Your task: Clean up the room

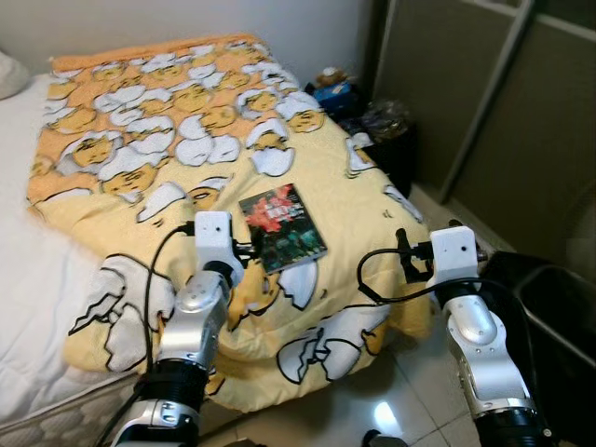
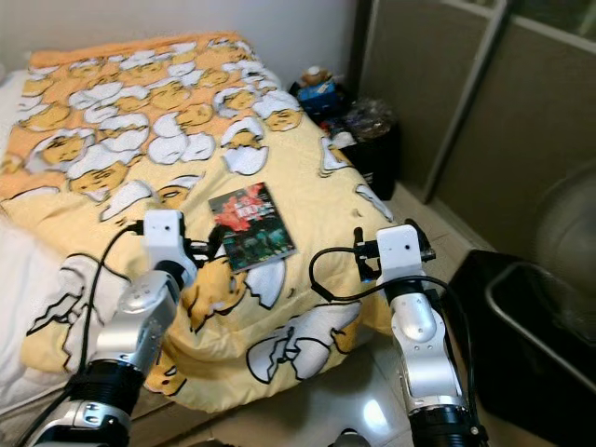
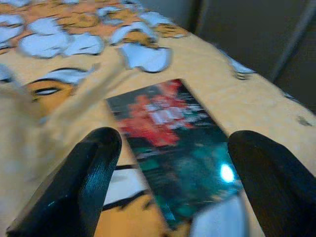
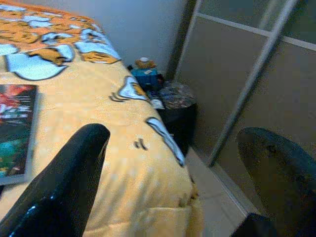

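A book (image 1: 282, 226) with a dark green and red cover lies flat on a yellow blanket (image 1: 326, 158) printed with white-and-orange cartoon figures, a little below the centre of the left eye view. The blanket covers a bed (image 1: 28, 279) whose white mattress shows along the left edge of the frame. The left gripper (image 3: 173, 168) sits just short of the book's near edge, at lower centre-left of the head view; in the left wrist view its two black fingers (image 3: 84, 177) are spread wide, one on either side of the book, holding nothing. The right gripper (image 4: 173, 182) hovers at the lower right of the head view over the blanket's corner where it drops toward the pale tiled floor (image 1: 391, 410); its fingers (image 4: 64, 182) are likewise spread apart and empty, with the book's edge at the far left of the right wrist view. Beyond the foot of the bed, at upper right of the frame, a dark bin (image 1: 391, 140) stands against the wall with a cluster of small objects, among them a blue box (image 1: 333, 91), beside it. A sliding wardrobe door (image 1: 503, 102) with pale frames takes up the right side, and a dark container (image 1: 559, 317) sits on the floor at the right edge.
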Tool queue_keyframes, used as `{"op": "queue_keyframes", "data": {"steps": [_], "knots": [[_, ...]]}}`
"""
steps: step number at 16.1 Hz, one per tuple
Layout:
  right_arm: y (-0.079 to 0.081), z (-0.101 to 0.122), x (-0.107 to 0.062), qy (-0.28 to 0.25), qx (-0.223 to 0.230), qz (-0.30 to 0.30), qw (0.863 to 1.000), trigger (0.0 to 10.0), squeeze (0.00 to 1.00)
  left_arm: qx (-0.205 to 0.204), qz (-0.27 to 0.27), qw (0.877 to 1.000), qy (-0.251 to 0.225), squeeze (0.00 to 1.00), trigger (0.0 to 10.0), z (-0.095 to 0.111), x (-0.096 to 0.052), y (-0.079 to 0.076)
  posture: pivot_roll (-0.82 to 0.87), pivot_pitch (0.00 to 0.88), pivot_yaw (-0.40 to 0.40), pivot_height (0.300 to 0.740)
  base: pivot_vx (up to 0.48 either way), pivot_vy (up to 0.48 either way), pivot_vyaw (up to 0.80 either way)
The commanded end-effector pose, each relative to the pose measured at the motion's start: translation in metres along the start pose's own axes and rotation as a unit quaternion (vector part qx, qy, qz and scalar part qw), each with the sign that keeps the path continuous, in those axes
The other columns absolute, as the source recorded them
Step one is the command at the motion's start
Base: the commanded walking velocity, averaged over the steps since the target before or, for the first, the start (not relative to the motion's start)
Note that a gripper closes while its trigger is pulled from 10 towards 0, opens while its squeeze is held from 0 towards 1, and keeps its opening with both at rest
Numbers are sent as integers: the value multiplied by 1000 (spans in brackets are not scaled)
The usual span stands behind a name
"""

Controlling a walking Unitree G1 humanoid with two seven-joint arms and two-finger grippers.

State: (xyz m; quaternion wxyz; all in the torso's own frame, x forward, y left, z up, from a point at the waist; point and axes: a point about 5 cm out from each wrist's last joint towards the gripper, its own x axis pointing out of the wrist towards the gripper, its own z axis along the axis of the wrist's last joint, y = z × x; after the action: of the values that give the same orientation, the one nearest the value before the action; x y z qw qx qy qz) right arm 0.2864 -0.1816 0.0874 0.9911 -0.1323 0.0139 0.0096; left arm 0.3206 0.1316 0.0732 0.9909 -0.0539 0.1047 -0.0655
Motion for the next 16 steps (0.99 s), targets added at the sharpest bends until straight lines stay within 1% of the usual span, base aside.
{"op": "queue_keyframes", "data": {"steps": [1, 4, 6, 8, 9, 12, 14, 15, 16], "knots": [[-3, 3, 3, -2, 11, -8, 1000, 10000, 0, 9, -7, 1000, -4, 0, 10000, 3, 3, -5, -203, 0, 71, 740, 0, 0, 0], [3, 7, 0, -8, 19, -2, 1000, 10000, 0, 13, -8, 1000, 7, 0, 10000, -3, 4, -6, -215, 0, 86, 740, 0, 0, 0], [5, 5, -4, -7, 25, -1, 1000, 10000, 0, 12, -4, 1000, 11, 0, 10000, -4, 4, -6, -219, 0, 94, 740, 0, 0, 0], [6, 3, -7, -3, 27, 0, 1000, 10000, 0, 13, -4, 1000, 10, 0, 10000, -3, 5, -7, -219, 0, 95, 740, 0, 0, 0], [8, 2, -7, 0, 27, 2, 1000, 10000, 0, 22, -8, 1000, 2, 0, 10000, 1, 8, -8, -221, 0, 97, 740, 0, 0, 0], [6, 5, -4, -3, 26, 0, 1000, 10000, 0, 17, -3, 1000, -4, 0, 10000, 4, 10, -6, -221, 0, 95, 740, 0, 0, 0], [2, 10, -9, -18, 27, -19, 999, 10000, 0, 11, 6, 1000, -21, 0, 10000, 6, 5, 2, -228, 0, 95, 740, 0, 0, 0], [0, 8, -18, -18, 25, -19, 999, 10000, 0, -1, 14, 998, -61, 0, 10000, 13, -10, 10, -239, 0, 87, 740, 0, 0, 0], [-1, 6, -20, -14, 25, -20, 999, 10000, 0, 0, 14, 997, -73, 0, 10000, 14, -16, 12, -238, 0, 84, 740, 0, 0, 0]]}}
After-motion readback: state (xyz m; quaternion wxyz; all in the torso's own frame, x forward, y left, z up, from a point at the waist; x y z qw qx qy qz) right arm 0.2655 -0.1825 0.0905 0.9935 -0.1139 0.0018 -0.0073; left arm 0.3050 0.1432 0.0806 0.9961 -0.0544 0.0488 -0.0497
